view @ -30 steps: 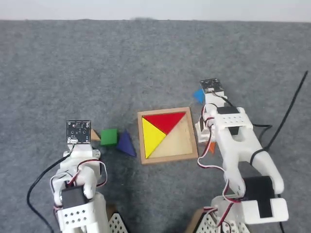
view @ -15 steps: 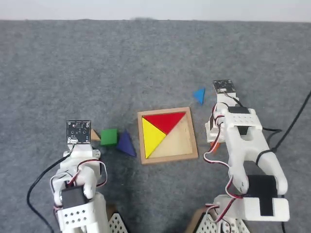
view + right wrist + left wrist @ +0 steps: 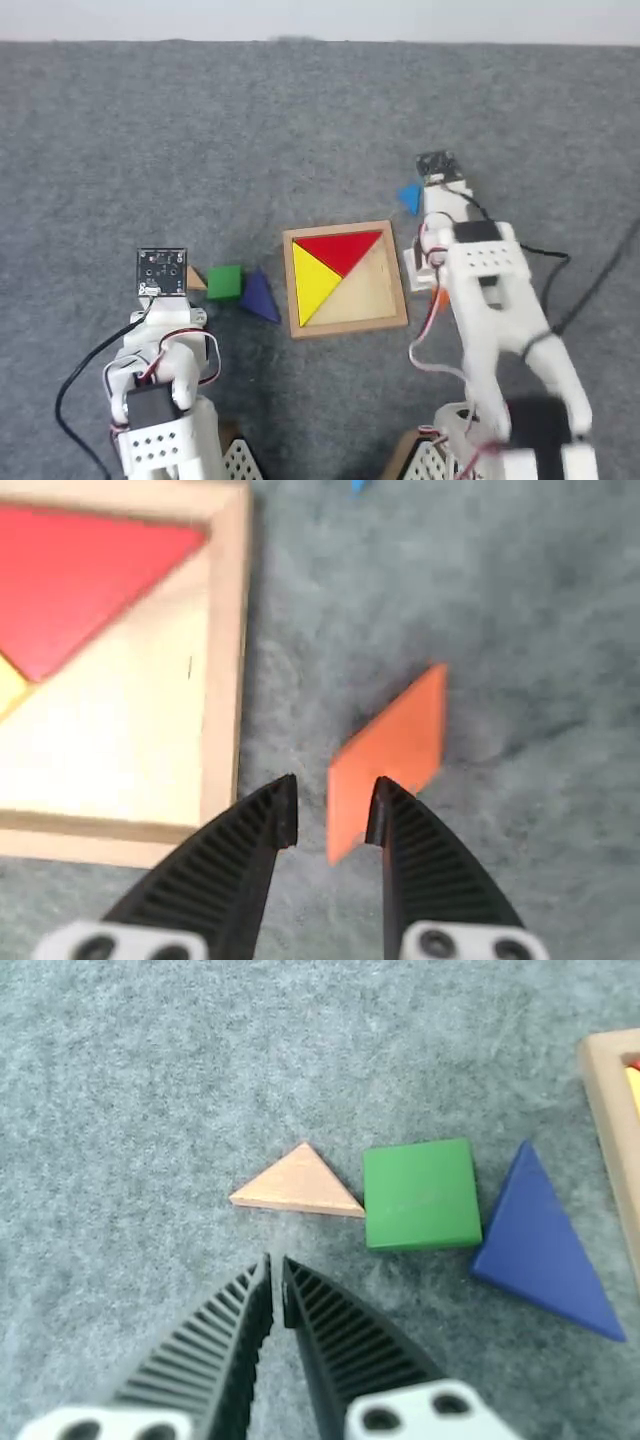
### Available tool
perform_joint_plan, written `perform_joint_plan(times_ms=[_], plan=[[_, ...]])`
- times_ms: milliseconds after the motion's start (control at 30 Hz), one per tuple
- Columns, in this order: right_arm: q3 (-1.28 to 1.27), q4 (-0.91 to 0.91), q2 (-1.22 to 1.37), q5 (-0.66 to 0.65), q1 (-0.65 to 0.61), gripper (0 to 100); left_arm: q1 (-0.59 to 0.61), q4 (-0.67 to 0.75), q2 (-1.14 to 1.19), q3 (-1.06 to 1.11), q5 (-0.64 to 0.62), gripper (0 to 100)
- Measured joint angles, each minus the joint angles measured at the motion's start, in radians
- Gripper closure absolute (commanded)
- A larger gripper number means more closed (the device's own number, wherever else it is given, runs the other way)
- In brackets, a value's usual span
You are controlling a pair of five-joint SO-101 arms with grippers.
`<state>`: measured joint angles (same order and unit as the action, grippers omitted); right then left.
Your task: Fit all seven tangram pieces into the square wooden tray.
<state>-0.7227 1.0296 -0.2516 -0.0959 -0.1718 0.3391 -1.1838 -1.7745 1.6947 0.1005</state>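
The square wooden tray (image 3: 396, 300) holds a red triangle (image 3: 340, 248) and a yellow triangle (image 3: 312, 282); its remaining floor is bare wood. To its left lie a tan triangle (image 3: 297, 1185), a green square (image 3: 420, 1194) and a dark blue triangle (image 3: 543, 1245). My left gripper (image 3: 276, 1270) is shut with nothing in it, just short of the tan triangle. An orange parallelogram (image 3: 395, 750) lies on the mat right of the tray rim (image 3: 228, 660). My right gripper (image 3: 333, 805) is open, its fingertips straddling the orange piece's near end. A small light blue triangle (image 3: 409, 196) lies beyond the tray's far right corner.
Grey felt mat covers the table, with wide free room at the back and far left. The right arm (image 3: 480, 270) hangs over the strip beside the tray and hides most of the orange piece in the high view. Cables trail at the right edge.
The right arm swung out to the right, then came back left beside the tray and a little higher. The left arm and all other pieces stayed put; the orange piece shifted a little to the right.
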Motion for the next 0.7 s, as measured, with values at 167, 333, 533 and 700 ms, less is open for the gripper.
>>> perform_joint_plan(times_ms=[167,333,533,700], plan=[[0.066,-0.031,0.218,0.025,0.043,79.1,0.000,0.000,0.000,0.000,0.000,98],[0.127,-0.032,0.322,0.023,0.101,78.8,0.000,0.000,0.000,0.000,0.000,98],[0.130,-0.037,0.330,0.023,0.117,79.2,0.000,0.000,0.000,0.000,0.000,98],[0.130,-0.037,0.330,0.023,0.118,92.9,0.000,0.000,0.000,0.000,0.000,98]])
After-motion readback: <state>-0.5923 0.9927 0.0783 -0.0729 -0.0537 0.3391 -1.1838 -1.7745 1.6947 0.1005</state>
